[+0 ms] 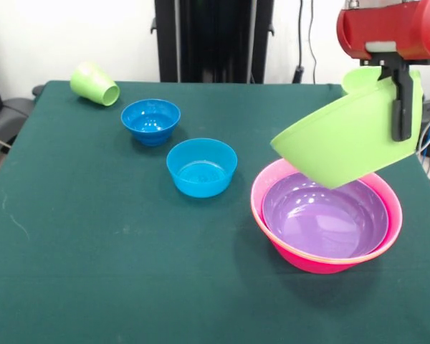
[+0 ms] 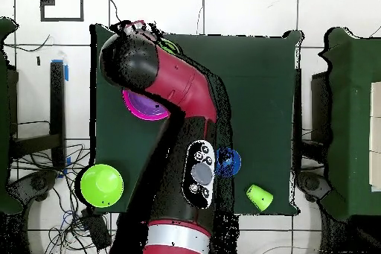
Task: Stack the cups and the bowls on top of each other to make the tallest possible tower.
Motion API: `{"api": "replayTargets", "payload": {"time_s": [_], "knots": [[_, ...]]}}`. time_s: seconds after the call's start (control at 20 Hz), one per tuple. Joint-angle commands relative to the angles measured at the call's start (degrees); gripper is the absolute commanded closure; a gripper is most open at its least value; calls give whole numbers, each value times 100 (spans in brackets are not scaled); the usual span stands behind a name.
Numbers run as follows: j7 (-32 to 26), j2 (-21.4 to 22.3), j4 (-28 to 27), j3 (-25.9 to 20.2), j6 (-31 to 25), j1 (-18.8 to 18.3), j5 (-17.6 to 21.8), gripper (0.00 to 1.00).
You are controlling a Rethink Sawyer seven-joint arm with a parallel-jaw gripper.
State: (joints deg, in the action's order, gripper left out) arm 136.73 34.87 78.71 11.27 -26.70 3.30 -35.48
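My gripper (image 1: 400, 129) hangs at the upper right, shut on the rim of a light-green bowl (image 1: 344, 140), which it holds tilted in the air. Just below it stands a big pink bowl (image 1: 322, 261) with a purple bowl (image 1: 322, 215) nested inside; this pair shows in the overhead view as the purple bowl (image 2: 140, 106), half under the arm. Two small blue bowls (image 1: 151, 118) (image 1: 201, 166) stand upright left of centre. A light-green cup (image 1: 94, 84) lies on its side at the far left corner, and from above as the cup (image 2: 259, 196).
Another green bowl (image 2: 102, 184) sits left of the arm's base in the overhead view, by the table's corner. The red arm (image 2: 178, 102) covers the table's middle there, hiding most of one blue bowl (image 2: 229, 160). Other green-covered tables stand at both sides.
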Motion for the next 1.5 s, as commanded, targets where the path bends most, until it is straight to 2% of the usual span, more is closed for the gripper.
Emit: {"api": "replayTargets", "payload": {"time_s": [0.05, 0.55, 0.85, 0.9, 1.05, 1.25, 1.5], "knots": [[1005, -75, 962, -580, -216, 98, -136, 100], [695, -69, 1302, -569, 20, 74, 75, 100], [324, -1, 1510, -710, 260, -97, 235, 100], [400, -42, 1455, -579, 396, -16, 328, 0], [573, -180, 1271, -192, 659, 245, 520, 0], [882, -312, 1113, 21, 544, 454, 467, 0], [940, -525, 891, 251, 554, 588, 426, 0]]}}
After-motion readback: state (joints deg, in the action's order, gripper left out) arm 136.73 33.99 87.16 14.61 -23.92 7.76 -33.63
